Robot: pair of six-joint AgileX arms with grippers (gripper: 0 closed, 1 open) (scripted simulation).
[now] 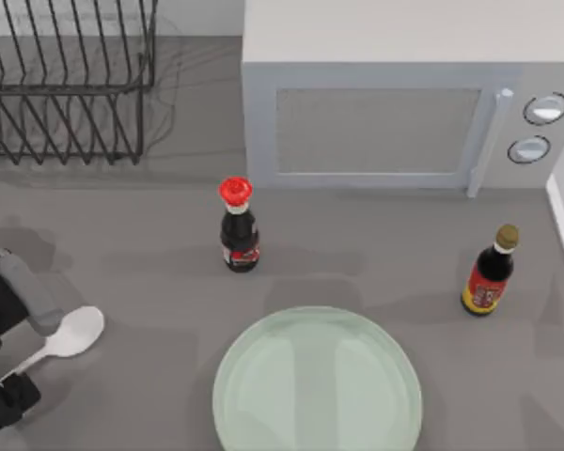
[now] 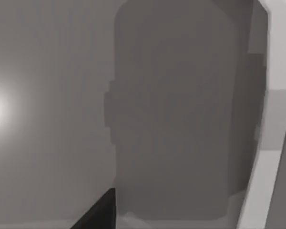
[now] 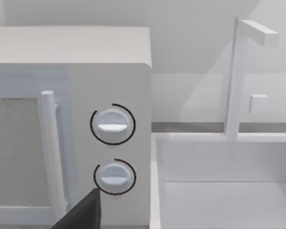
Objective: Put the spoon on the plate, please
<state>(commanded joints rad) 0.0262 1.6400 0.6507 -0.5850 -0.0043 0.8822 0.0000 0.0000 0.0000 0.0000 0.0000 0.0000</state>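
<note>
The white spoon (image 1: 71,335) lies on the grey table at the left, bowl pointing right and thin handle running down-left. My left gripper (image 1: 6,396) sits at the lower left corner, right at the handle's end, whose tip it hides. Whether it touches the handle I cannot tell. A dark edge of the left gripper (image 2: 99,215) hangs over bare table in the left wrist view. The pale mint-green plate (image 1: 318,385) rests at the front centre, well to the right of the spoon. A dark part of my right gripper (image 3: 83,213) faces the microwave's knobs.
A red-capped dark bottle (image 1: 238,230) stands behind the plate, and a yellow-labelled bottle (image 1: 490,273) stands at the right. A microwave (image 1: 404,94) fills the back, a wire dish rack (image 1: 66,80) the back left. A white sink (image 3: 229,191) with a faucet (image 3: 238,71) lies beside the microwave.
</note>
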